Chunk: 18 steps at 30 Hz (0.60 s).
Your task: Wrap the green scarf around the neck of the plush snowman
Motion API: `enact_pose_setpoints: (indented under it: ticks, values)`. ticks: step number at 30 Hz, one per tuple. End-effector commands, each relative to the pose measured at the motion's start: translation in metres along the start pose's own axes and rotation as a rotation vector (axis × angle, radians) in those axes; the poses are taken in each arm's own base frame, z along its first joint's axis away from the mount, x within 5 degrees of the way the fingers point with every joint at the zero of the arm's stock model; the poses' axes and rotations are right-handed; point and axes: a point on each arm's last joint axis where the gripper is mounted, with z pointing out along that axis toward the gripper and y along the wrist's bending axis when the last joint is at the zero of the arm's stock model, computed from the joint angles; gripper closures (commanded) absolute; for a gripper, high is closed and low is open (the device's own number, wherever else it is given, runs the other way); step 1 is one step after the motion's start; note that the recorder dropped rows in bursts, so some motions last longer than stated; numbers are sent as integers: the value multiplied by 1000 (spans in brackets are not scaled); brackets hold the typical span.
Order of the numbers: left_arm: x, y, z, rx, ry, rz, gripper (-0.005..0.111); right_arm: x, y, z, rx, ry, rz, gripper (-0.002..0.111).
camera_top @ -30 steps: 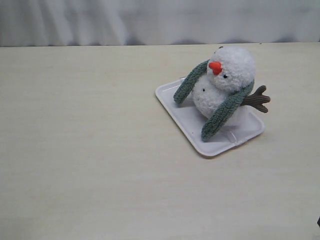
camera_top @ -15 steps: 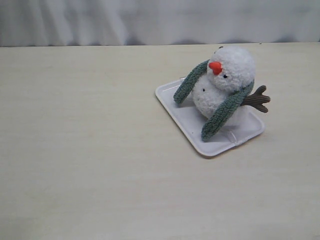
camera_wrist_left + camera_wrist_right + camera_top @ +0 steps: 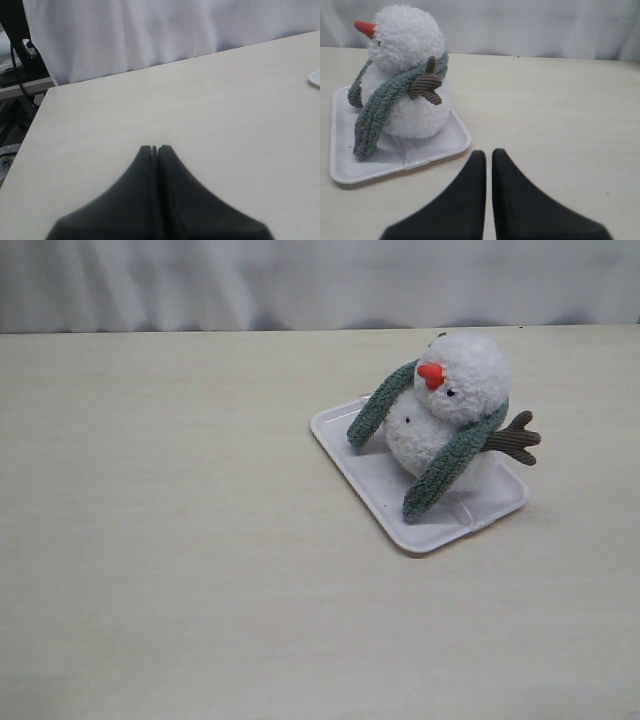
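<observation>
The plush snowman [image 3: 470, 370] sits upright on the white tray [image 3: 430, 530] at the right of the table. The green scarf [image 3: 450, 465] lies round its neck, with one end hanging down on each side of the body onto the tray. Neither gripper shows in the exterior view. In the right wrist view the snowman [image 3: 405, 40] and scarf [image 3: 380, 107] stand a little way off from my right gripper [image 3: 488, 152], which is shut and holds nothing. My left gripper [image 3: 155, 148] is shut and empty above bare table, far from the snowman.
A white curtain [image 3: 320, 280] hangs behind the table's far edge. A corner of the tray [image 3: 315, 77] shows at the edge of the left wrist view. Beyond the table's side edge there are cables and a stand [image 3: 15, 75].
A dark bit of the right arm at the lower right edge of the exterior view two seconds ago has gone out of view. Snowman, scarf and tray have not moved.
</observation>
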Motion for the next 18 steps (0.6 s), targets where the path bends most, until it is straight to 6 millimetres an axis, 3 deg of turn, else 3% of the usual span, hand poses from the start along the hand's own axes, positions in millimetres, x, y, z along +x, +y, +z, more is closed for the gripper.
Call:
enact_pose_setpoints:
  ticks: [1, 18]
  values:
    - [0, 0, 0, -4, -13, -10, 107, 0, 0, 0, 8, -4, 10, 104]
    - [0, 0, 0, -4, -13, -10, 107, 0, 0, 0, 1, -4, 8, 104]
